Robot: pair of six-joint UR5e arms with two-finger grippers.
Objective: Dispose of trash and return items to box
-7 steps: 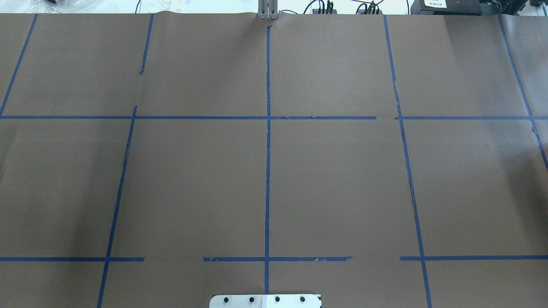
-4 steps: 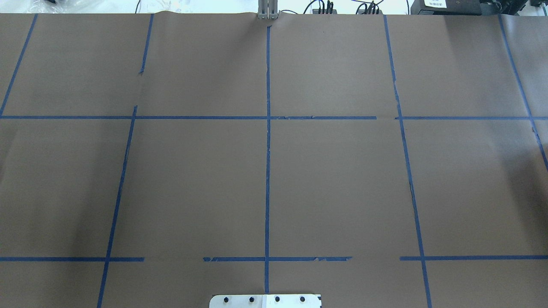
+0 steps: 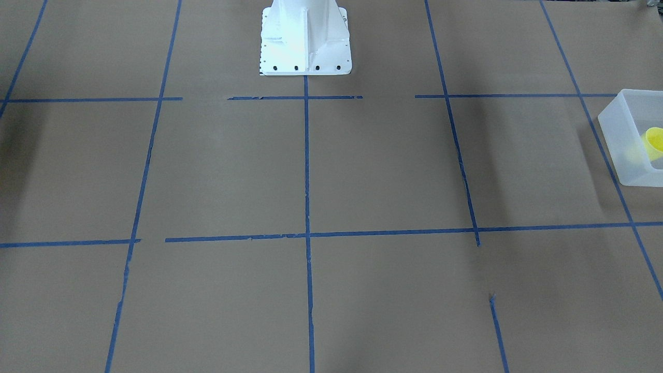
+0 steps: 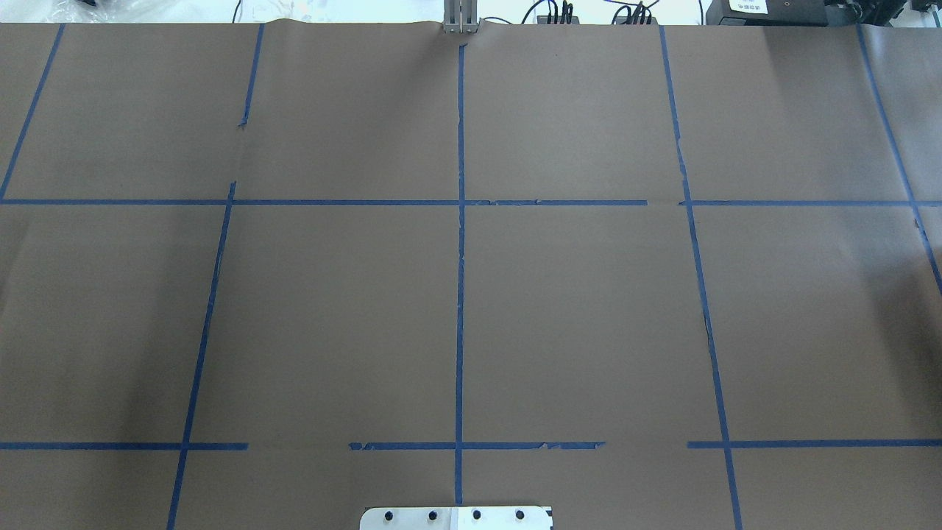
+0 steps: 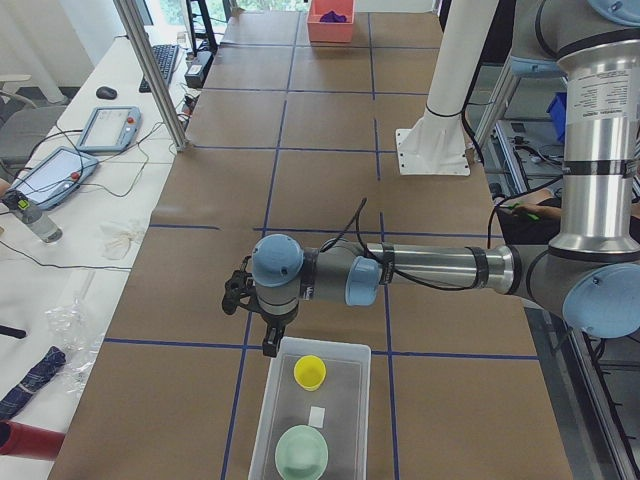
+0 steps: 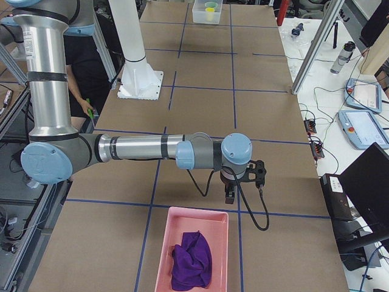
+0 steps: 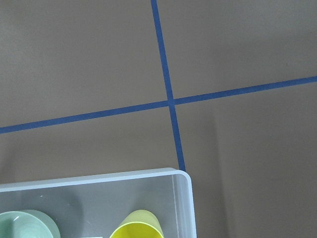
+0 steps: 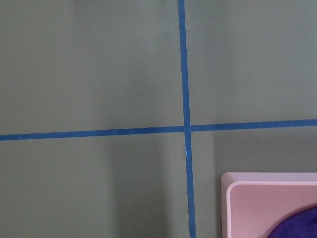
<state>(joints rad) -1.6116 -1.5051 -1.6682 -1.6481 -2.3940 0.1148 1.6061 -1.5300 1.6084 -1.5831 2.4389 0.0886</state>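
Observation:
The frosted-white box (image 5: pixel 263 418) stands at the table's left end. The yellow cup (image 5: pixel 309 372) and the mint-green bowl (image 5: pixel 302 452) sit inside it. The box (image 3: pixel 619 135) and cup (image 3: pixel 654 139) also show at the front-facing view's right edge. The left wrist view shows the box's corner (image 7: pixel 184 179), the cup (image 7: pixel 136 229) and the bowl (image 7: pixel 24 226). My left gripper (image 5: pixel 268 348) hangs just beside the box's near rim; I cannot tell whether it is open. My right gripper (image 6: pixel 230 196) hangs beside a pink bin (image 6: pixel 161 252) that holds a crumpled purple cloth (image 6: pixel 191 258); I cannot tell its state either.
The white robot base (image 3: pixel 305 36) stands at the table's robot-side edge. A small white scrap (image 5: pixel 316 417) lies in the box. Blue tape lines cross the brown table. Tablets (image 5: pixel 52 172) and cables lie on the operators' side table, behind an aluminium post (image 5: pixel 150 70).

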